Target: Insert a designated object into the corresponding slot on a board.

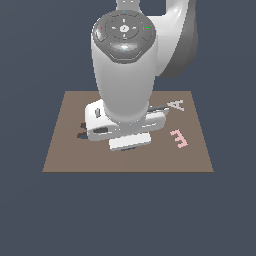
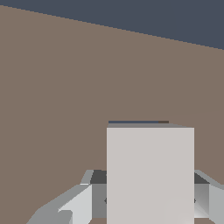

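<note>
Grey-white block (image 2: 150, 175) sits between your gripper (image 2: 148, 199) fingers, jaws clamped on it, low over the brown board (image 1: 65, 150). A thin navy sliver just past the block may be the slot (image 2: 133, 122); insertion not confirmed. White A (image 1: 176, 105) and pink E (image 1: 178, 138) lie clear. The arm hides the rest.

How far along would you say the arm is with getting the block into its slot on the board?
Done: the gripper appears to have picked up the light grey block, which sits between its fingers in the wrist view. In hand: it is low over the brown board, with a thin dark strip, possibly the slot, just beyond the block. Left: seating the block and letting go.
</note>
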Robot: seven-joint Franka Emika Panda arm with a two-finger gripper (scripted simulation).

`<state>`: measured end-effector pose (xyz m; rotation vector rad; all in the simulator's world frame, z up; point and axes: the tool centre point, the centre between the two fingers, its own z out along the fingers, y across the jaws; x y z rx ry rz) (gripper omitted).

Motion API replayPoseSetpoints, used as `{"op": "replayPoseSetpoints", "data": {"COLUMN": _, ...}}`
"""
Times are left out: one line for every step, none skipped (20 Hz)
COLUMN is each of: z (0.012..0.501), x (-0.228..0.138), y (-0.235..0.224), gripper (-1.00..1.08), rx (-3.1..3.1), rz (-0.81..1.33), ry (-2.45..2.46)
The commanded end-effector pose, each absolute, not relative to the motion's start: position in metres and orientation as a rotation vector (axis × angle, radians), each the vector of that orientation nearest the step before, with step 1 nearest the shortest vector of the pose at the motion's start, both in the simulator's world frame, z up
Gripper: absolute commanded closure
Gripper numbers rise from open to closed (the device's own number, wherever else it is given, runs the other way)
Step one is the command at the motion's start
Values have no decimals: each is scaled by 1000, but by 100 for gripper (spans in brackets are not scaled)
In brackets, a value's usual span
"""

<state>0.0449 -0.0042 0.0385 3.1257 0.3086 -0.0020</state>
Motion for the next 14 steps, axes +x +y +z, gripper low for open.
{"op": "replayPoseSetpoints", "data": {"z": 34, "x": 45, "y": -4, "gripper": 108, "rx": 3126, "rz": -2, "ry": 310}}
{"op": "replayPoseSetpoints", "data": {"z": 32, "x": 46, "y": -4, "gripper": 108, "rx": 3126, "rz": -2, "ry": 310}}
{"op": "replayPoseSetpoints", "data": {"z": 31, "x": 46, "y": -5, "gripper": 108, "rx": 3126, "rz": -2, "ry": 310}}
{"op": "replayPoseSetpoints", "data": {"z": 30, "x": 46, "y": -5, "gripper": 108, "rx": 3126, "rz": -2, "ry": 310}}
{"op": "replayPoseSetpoints", "data": {"z": 30, "x": 46, "y": -5, "gripper": -92, "rx": 3126, "rz": -2, "ry": 310}}
{"op": "replayPoseSetpoints", "data": {"z": 30, "x": 46, "y": -5, "gripper": -92, "rx": 3126, "rz": -2, "ry": 310}}
{"op": "replayPoseSetpoints", "data": {"z": 30, "x": 46, "y": -5, "gripper": -92, "rx": 3126, "rz": -2, "ry": 310}}
{"op": "replayPoseSetpoints", "data": {"z": 30, "x": 46, "y": -5, "gripper": -92, "rx": 3126, "rz": -2, "ry": 310}}
{"op": "replayPoseSetpoints", "data": {"z": 30, "x": 46, "y": -5, "gripper": -92, "rx": 3126, "rz": -2, "ry": 310}}
{"op": "replayPoseSetpoints", "data": {"z": 30, "x": 46, "y": -5, "gripper": -92, "rx": 3126, "rz": -2, "ry": 310}}
{"op": "replayPoseSetpoints", "data": {"z": 30, "x": 46, "y": -5, "gripper": -92, "rx": 3126, "rz": -2, "ry": 310}}
{"op": "replayPoseSetpoints", "data": {"z": 30, "x": 46, "y": -5, "gripper": -92, "rx": 3126, "rz": -2, "ry": 310}}
{"op": "replayPoseSetpoints", "data": {"z": 30, "x": 46, "y": -5, "gripper": -92, "rx": 3126, "rz": -2, "ry": 310}}
{"op": "replayPoseSetpoints", "data": {"z": 30, "x": 46, "y": -5, "gripper": -92, "rx": 3126, "rz": -2, "ry": 310}}
